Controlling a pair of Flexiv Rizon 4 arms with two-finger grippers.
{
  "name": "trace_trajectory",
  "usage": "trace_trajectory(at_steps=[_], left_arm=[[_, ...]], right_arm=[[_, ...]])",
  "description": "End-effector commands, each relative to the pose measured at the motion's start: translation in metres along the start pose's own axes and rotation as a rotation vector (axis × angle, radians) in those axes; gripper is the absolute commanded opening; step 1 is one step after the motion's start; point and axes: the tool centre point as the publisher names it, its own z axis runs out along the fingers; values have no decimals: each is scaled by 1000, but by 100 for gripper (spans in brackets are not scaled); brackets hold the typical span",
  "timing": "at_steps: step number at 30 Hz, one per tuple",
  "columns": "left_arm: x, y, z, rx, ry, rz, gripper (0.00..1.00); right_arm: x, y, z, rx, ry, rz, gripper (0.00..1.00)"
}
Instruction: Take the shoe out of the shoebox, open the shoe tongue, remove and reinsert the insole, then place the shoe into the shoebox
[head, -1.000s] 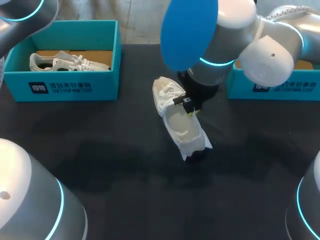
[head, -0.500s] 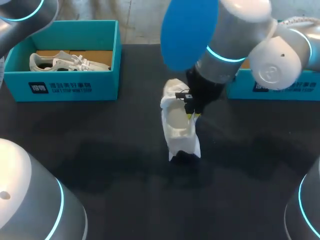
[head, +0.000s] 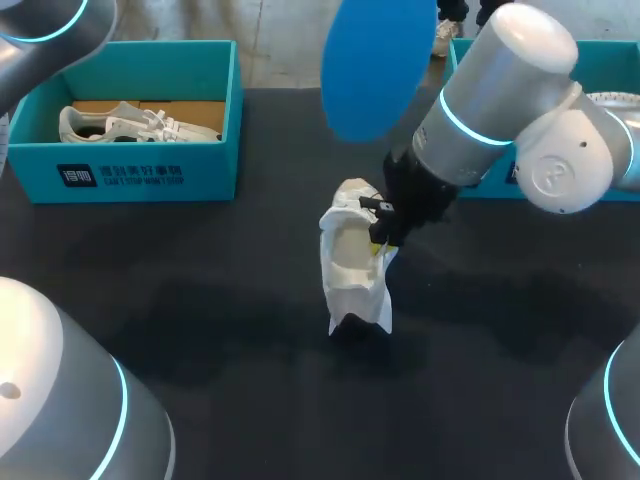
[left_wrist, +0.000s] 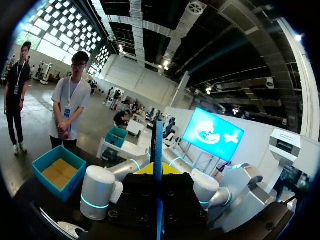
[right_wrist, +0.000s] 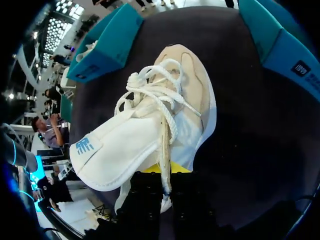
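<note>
Head view: right gripper (head: 381, 236) clamps shoe (head: 352, 265), toe pointing away; left gripper (left_wrist: 157, 172) clamps insole (head: 378, 60).

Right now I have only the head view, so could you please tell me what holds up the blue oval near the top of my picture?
Observer: The left wrist view shows it edge-on: a thin blue insole clamped between the left gripper's yellow tips.
Operator: Thanks. Is the shoe's tongue open?
Observer: Yes; in the right wrist view the white shoe's tongue is folded out toward the right gripper.
Operator: And the laces?
Observer: They lie looped over the shoe.
</note>
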Motion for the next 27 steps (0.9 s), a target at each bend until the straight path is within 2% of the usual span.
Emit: trace_trajectory(at_steps=[1, 14, 27], left_arm=[[0, 0, 0, -1, -1, 0, 0], [0, 0, 0, -1, -1, 0, 0], [0, 0, 0, -1, -1, 0, 0]], right_arm=[[0, 5, 6, 16, 18, -8, 0], [-12, 28, 17, 48, 57, -51, 0], [-19, 29, 29, 79, 104, -53, 0]])
